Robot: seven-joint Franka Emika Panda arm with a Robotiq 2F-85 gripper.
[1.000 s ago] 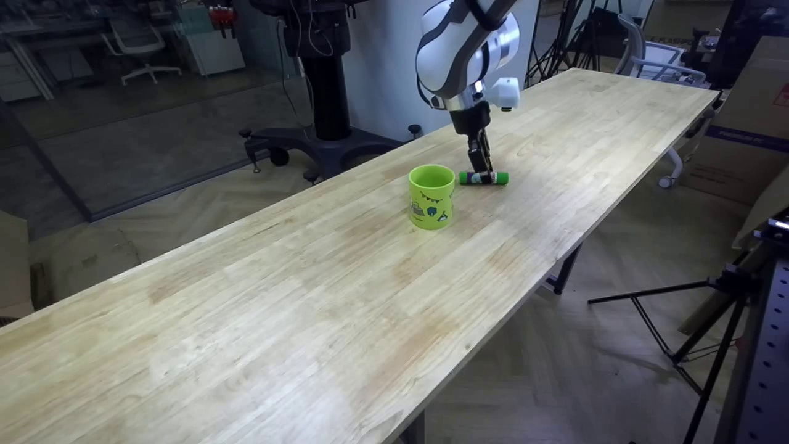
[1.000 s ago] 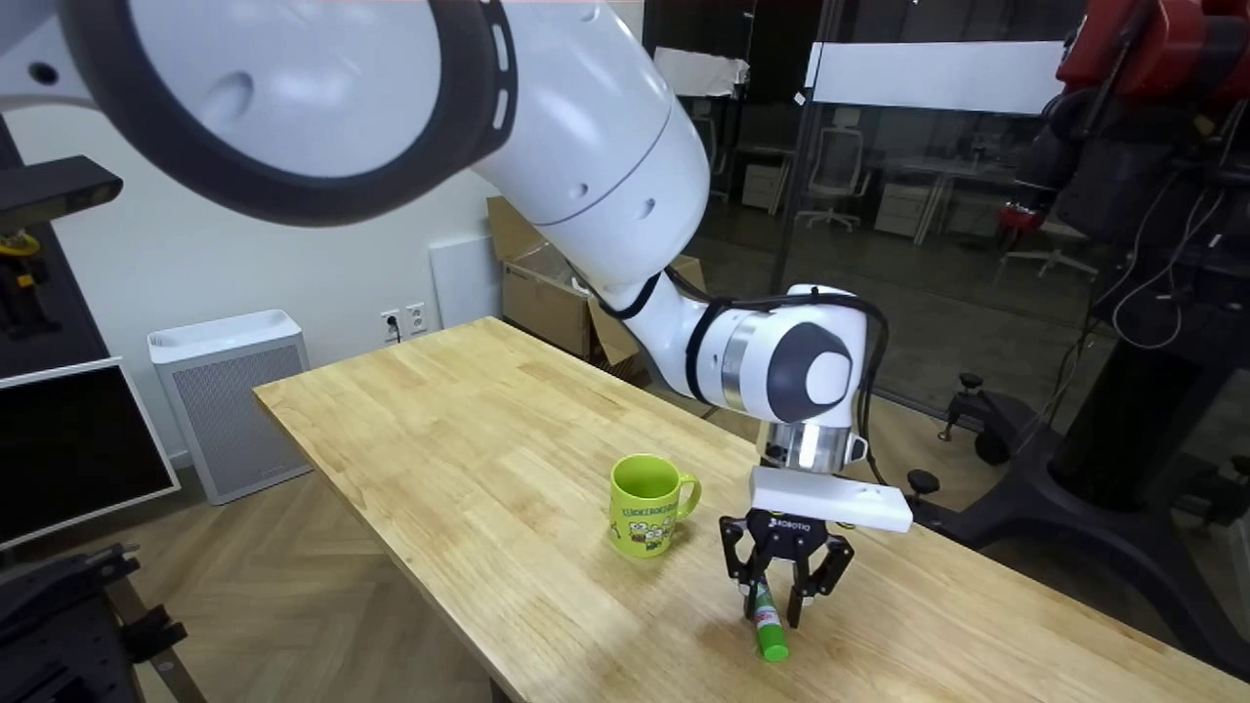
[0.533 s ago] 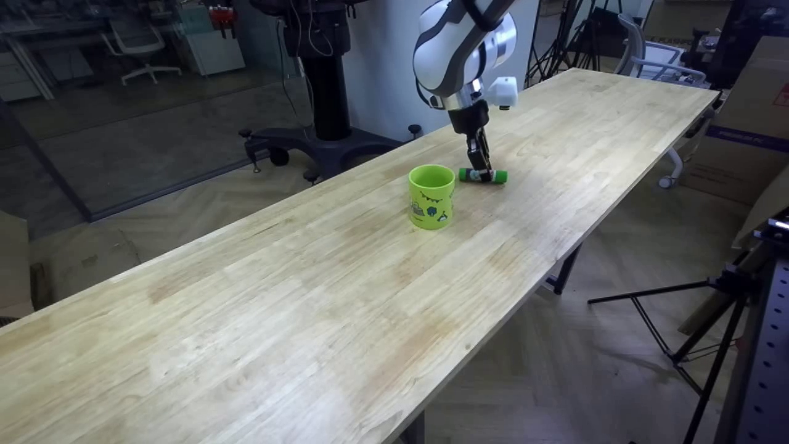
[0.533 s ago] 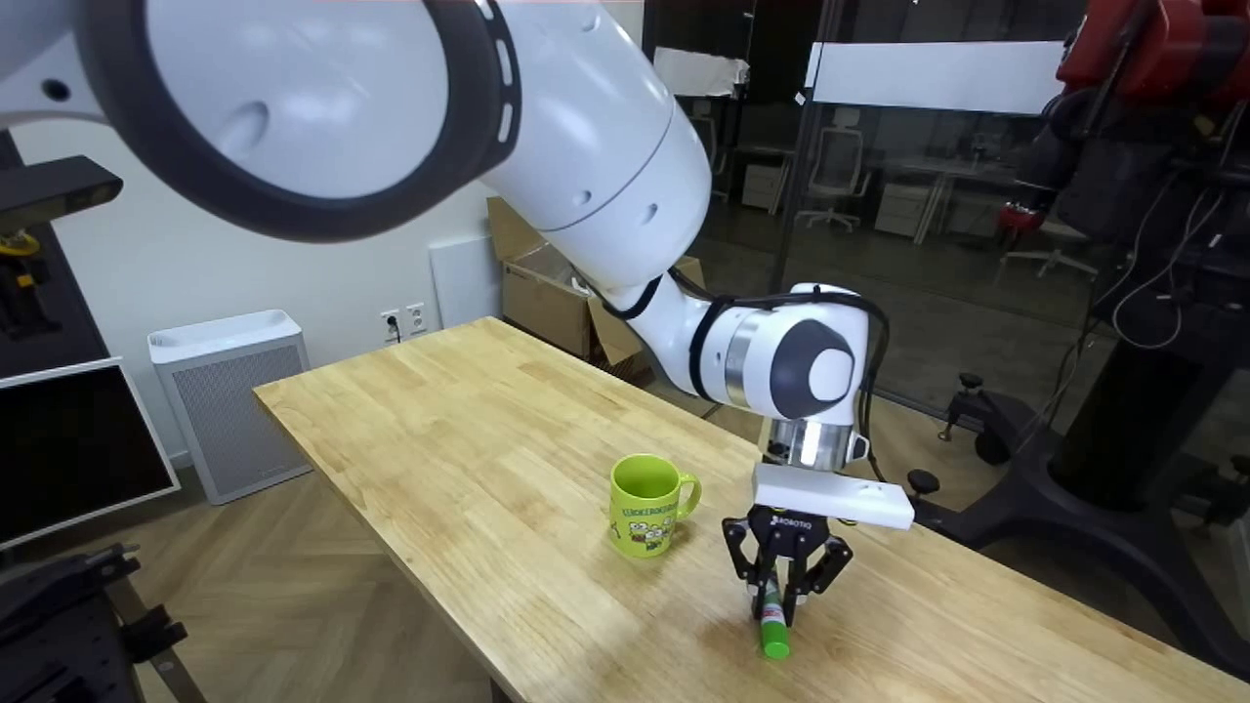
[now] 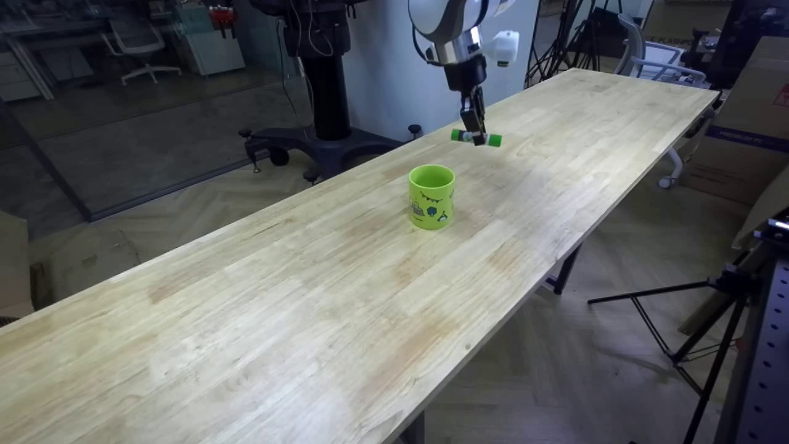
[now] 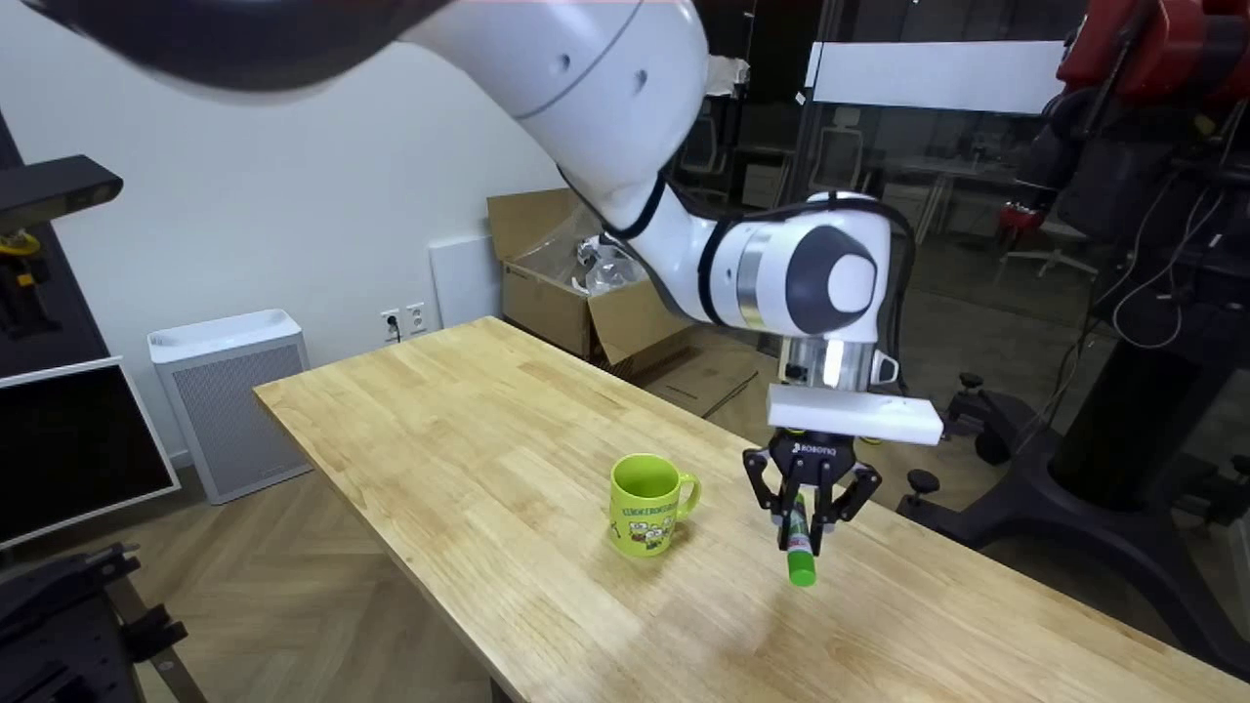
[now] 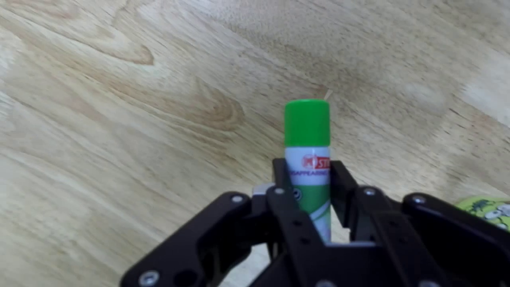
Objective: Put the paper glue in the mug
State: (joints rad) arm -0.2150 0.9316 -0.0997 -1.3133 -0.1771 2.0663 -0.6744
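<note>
The paper glue (image 5: 495, 140) is a slim green-and-white stick, held roughly level above the table. My gripper (image 6: 801, 540) is shut on its middle, with the green cap end sticking out of the fingers. In the wrist view the glue (image 7: 307, 165) sits between both fingertips (image 7: 308, 175), its lower end hidden by the gripper. The lime-green mug (image 5: 431, 203) stands upright on the table, apart from the gripper. In an exterior view the mug (image 6: 641, 517) is left of the gripper, its handle towards it. A bit of the mug (image 7: 492, 211) shows at the wrist view's right edge.
The long wooden table (image 5: 296, 308) bears the mug. A dark wheeled stand (image 5: 333, 117) is beside the table's long edge. An open cardboard box (image 6: 576, 283) and a white air purifier (image 6: 234, 400) are on the floor beyond the table's end. A black tripod (image 5: 733, 283) stands off the table.
The gripper closed on the paper glue, which lay on the table between its fingers. The arm has then risen, lifting the glue off the table. The mug has not moved.
</note>
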